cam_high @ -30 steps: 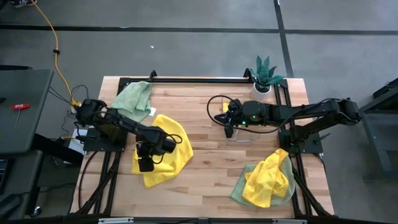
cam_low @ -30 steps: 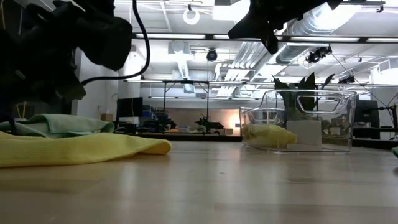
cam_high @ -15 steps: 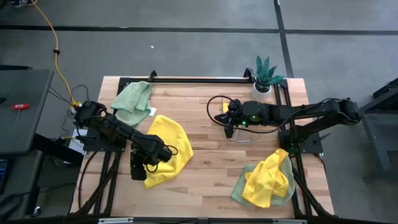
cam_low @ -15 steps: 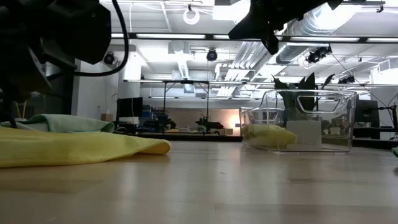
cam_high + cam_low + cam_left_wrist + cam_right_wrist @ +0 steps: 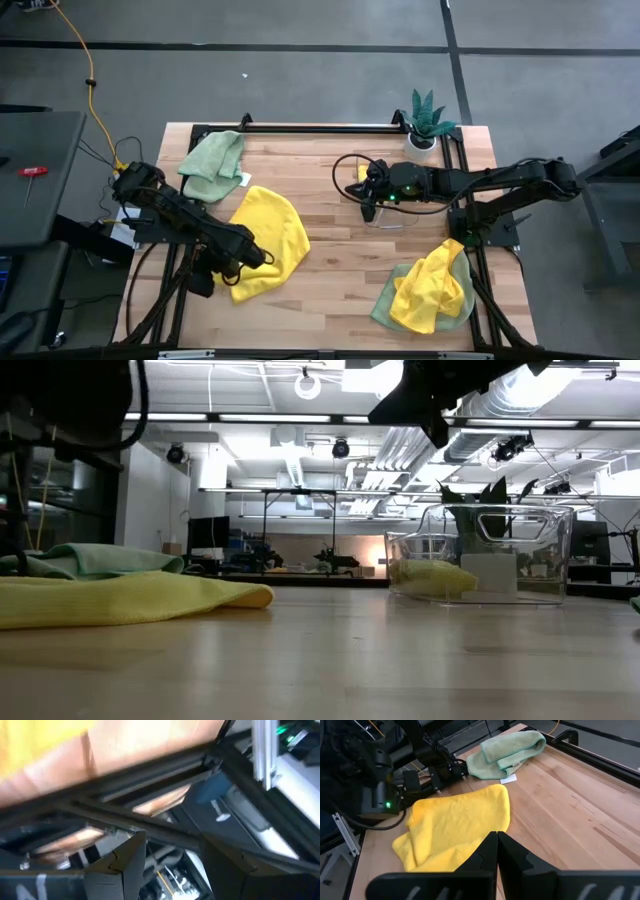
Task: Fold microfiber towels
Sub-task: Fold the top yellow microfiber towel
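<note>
Hanging over the table's left part, the left gripper grips nothing

Hovering over the left part of the wooden table (image 5: 340, 200), the left gripper (image 5: 203, 282) has its fingers spread with nothing between them; its wrist view looks down at the dark frame on the table top. Just beside it on the table lies a yellow towel (image 5: 266, 240), spread loose. Behind that towel, at the far left corner, sits a folded green towel (image 5: 214, 162).

The right gripper (image 5: 368, 208) hangs over the clear bin (image 5: 480, 555) on the table's right half, fingers pressed together and empty. A folded yellow cloth (image 5: 430, 576) rests inside the bin. At the near right corner a crumpled yellow towel on a green one (image 5: 432, 288) is heaped. A potted plant (image 5: 426, 118) stands at the far right corner
</note>
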